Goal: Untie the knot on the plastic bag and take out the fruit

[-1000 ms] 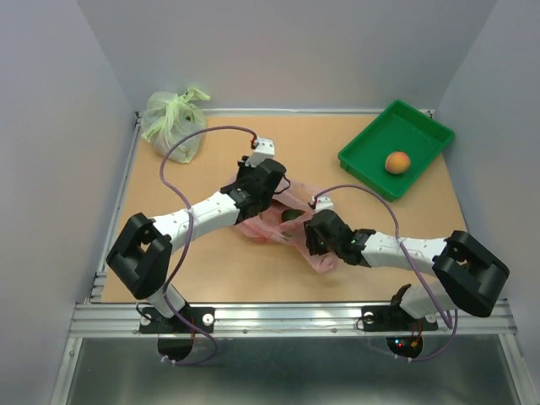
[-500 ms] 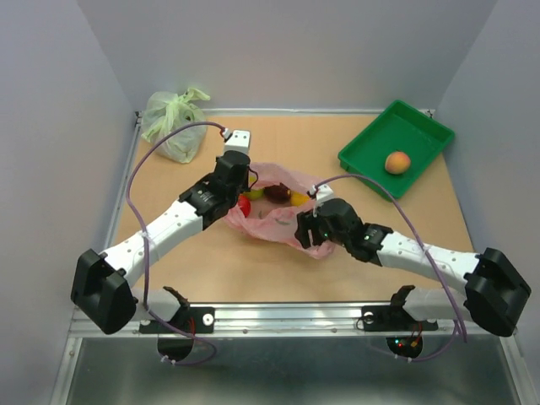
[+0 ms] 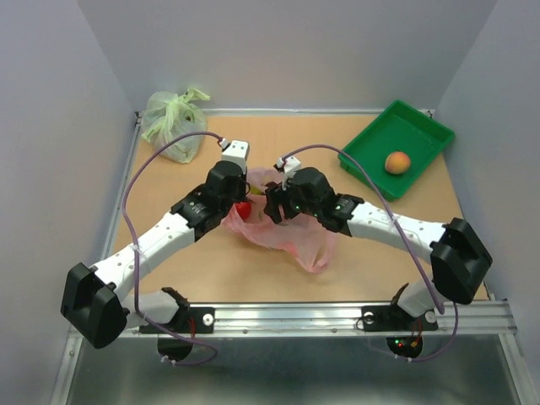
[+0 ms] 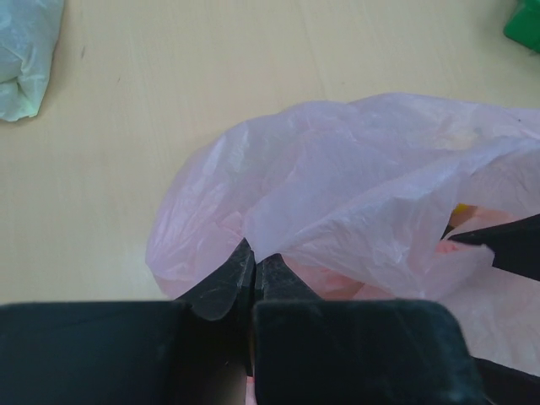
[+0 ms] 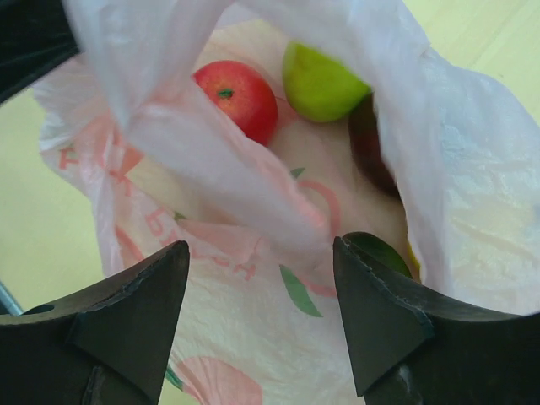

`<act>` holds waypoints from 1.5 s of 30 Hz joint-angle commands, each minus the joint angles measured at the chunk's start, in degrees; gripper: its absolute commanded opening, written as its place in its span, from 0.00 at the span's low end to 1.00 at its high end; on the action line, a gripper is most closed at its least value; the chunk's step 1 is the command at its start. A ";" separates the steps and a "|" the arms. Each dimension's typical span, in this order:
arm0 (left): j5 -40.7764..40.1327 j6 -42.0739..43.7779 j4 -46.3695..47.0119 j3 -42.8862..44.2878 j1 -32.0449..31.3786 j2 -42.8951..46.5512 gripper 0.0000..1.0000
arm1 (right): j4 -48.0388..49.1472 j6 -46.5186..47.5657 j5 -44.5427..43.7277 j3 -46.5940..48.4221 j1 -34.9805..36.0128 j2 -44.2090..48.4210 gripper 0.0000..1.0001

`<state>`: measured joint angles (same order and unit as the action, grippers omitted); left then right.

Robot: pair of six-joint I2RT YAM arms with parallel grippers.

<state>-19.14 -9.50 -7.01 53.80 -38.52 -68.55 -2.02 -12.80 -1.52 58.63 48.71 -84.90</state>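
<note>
The left tool (image 4: pixel 251 272) pinches the rim of the plastic bag (image 4: pixel 363 194), open at the middle of the counter (image 3: pixel 354 272); the right tool (image 5: pixel 260 250) hovers spread at its mouth. Fruit removal seems in hand: next, close on the red fruit (image 5: pixel 237 98) inside.

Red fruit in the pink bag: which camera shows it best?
Right wrist. The red fruit lies in plain sight inside the open plastic bag, beside a green fruit. Top external shows only a small red patch at the bag's mouth. Left wrist: bag film hides it.
</note>
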 commanded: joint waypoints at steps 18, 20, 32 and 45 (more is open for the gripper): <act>-0.03 -0.35 6.57 -3.88 0.73 6.24 0.00 | 3.51 22.53 -15.53 12.82 -1.07 -18.01 0.92; 0.15 -0.35 6.57 -3.88 0.73 6.06 0.00 | 4.48 23.95 -15.97 14.14 -1.07 -19.24 0.95; 0.33 -0.26 6.48 -3.88 0.90 5.71 0.00 | 5.54 26.60 -8.69 18.18 -4.49 -26.80 1.00; -0.46 0.27 6.48 -4.05 0.90 4.83 0.00 | 10.10 27.21 -4.11 17.57 -5.29 -32.26 0.99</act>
<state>-18.85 -9.72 -2.81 50.22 -38.11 -63.96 4.32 13.78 -8.08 74.24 43.90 -116.73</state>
